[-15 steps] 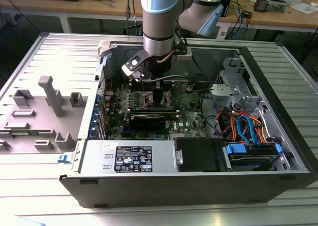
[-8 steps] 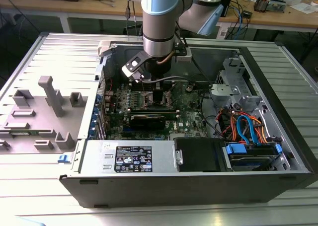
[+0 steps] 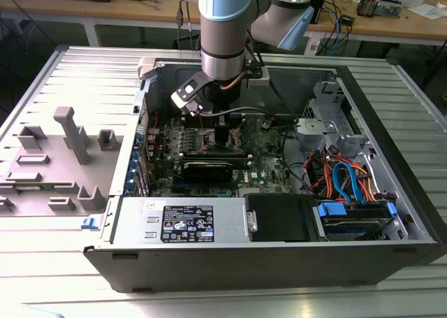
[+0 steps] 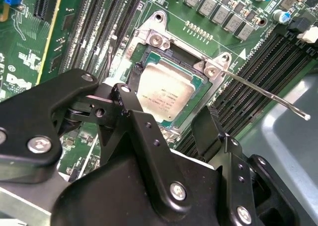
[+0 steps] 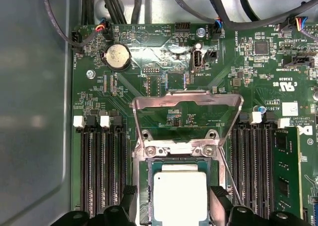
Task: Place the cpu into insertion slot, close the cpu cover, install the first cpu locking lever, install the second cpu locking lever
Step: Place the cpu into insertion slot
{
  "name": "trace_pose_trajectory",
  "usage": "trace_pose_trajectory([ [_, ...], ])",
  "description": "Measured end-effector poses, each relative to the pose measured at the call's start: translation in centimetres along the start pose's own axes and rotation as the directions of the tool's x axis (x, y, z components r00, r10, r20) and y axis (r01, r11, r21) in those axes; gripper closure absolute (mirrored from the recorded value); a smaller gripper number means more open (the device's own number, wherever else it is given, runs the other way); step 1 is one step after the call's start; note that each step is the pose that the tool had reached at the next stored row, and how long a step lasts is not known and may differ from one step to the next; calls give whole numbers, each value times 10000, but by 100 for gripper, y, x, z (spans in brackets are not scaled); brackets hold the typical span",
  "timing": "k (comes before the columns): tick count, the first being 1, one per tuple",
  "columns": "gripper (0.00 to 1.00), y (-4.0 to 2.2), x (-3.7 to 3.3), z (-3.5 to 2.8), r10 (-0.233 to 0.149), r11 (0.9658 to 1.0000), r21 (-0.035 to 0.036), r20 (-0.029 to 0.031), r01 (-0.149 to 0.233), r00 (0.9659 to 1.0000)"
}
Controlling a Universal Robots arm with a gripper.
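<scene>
The cpu [image 5: 180,193] lies in the insertion slot [image 5: 145,184], cpu cover [image 5: 186,99] raised; the pincer [image 5: 174,196] hangs spread apart astride the chip.

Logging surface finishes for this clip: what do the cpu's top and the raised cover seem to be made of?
cpu: its top looks like dull silver-grey metal with a matte finish, judging by its soft, even sheen. cover: thin bare metal, possibly stamped steel, brighter than the chip, with glints along its bent edges.

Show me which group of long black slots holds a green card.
The group on the thin lever side of the cpu; the other group by the grey wall stands empty.
</scene>
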State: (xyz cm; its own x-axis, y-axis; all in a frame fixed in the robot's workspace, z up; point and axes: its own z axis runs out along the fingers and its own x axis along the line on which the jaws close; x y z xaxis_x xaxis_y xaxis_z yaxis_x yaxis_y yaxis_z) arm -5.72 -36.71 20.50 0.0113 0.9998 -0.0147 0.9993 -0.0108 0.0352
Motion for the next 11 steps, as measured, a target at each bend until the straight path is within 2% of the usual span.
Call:
trace_pose_trajectory([
  [4,32,3,-1,-78,-3,10000,15,72,2,10000],
  [9,32,3,-1,-84,-2,10000,14,72,2,10000],
  [10,33,3,-1,-85,-2,10000,15,73,2,10000],
  [11,40,3,-1,-86,-2,10000,14,72,2,10000],
])
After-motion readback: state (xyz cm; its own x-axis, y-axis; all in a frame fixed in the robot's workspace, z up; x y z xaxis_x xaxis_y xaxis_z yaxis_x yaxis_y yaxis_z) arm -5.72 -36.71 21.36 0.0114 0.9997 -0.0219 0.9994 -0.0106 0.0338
